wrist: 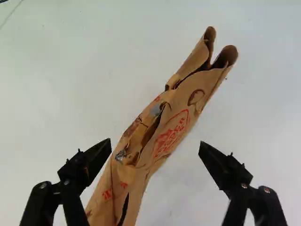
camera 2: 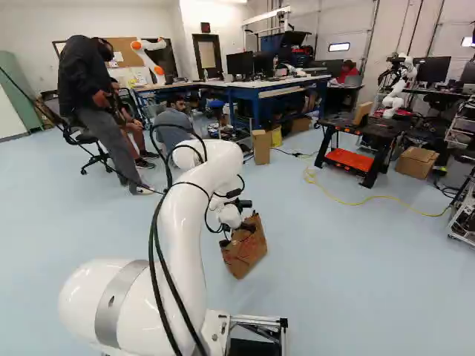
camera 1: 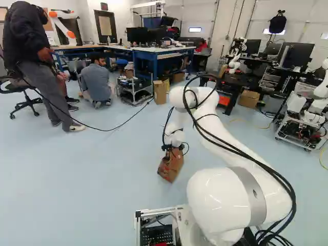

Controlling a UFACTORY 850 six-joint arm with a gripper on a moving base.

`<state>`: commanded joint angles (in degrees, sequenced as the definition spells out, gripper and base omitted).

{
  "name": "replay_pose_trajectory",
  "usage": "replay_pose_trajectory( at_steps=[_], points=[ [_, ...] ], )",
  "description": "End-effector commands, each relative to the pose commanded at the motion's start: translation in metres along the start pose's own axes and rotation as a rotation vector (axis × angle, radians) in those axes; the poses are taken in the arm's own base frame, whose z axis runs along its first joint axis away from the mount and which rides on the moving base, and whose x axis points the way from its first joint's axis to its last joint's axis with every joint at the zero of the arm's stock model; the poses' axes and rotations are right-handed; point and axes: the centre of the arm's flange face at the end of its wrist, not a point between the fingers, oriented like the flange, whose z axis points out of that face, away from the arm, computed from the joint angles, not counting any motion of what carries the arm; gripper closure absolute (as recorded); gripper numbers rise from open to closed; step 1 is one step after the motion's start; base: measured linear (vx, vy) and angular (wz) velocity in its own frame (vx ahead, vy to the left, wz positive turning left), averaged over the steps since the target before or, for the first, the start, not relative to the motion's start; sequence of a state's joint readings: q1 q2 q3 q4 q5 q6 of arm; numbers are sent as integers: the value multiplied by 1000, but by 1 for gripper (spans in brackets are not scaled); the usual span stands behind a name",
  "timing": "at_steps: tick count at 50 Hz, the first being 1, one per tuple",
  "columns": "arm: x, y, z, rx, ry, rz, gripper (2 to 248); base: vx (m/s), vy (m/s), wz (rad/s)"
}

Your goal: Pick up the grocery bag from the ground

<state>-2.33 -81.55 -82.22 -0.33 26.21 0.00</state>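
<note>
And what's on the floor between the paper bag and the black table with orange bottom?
In the right base view, a yellow cord winds over the pale floor between the bag and the black table.

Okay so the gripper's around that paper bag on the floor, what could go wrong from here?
The gripper is open, and the grocery bag runs slantwise between its fingers, so closing might twist it rather than grip it squarely. The bag also lies nearer one finger than the other, so that one may touch first and shove it aside. And the paper looks creased, so a shallow pinch could slip or tear it.
</note>
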Motion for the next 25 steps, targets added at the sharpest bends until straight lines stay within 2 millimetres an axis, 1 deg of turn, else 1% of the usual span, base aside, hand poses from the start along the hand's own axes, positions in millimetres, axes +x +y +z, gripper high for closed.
replay_pose_trajectory(
  at_steps=[10,14,23,24,25],
  points=[
    [-10,-1,25,1,-2,-1,3,0,0,0],
    [-12,-1,29,1,-3,-1,3,0,0,0],
    [-13,-1,31,1,-3,-1,4,0,0,0],
    [-13,-1,31,1,-3,-1,37,0,0,0],
    [-13,-1,31,1,-3,-1,37,0,0,0]
  ],
)
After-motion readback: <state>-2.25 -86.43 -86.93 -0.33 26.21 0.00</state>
